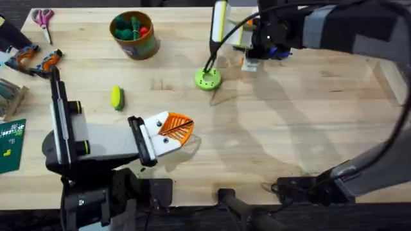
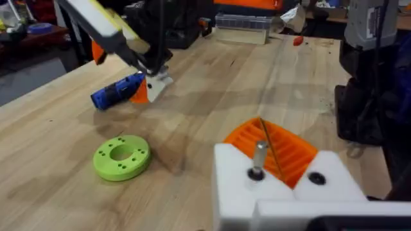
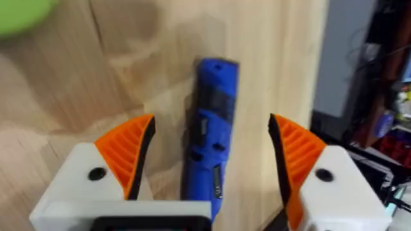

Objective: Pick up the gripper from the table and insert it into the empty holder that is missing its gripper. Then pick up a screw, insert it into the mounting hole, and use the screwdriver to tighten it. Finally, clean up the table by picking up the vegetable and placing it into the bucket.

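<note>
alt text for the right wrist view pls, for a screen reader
The right gripper hangs open over a blue pen-shaped electric screwdriver lying on the light wooden table, its orange ribbed fingers either side of the tool and not touching it. A lime-green round disc shows at one corner.

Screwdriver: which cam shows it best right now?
Right wrist. The blue screwdriver lies on the table between the open right gripper fingers, large and centred. The left wrist view shows it smaller and farther off, under the right arm. The overhead view catches a blue sliver, mostly covered by that arm.
</note>
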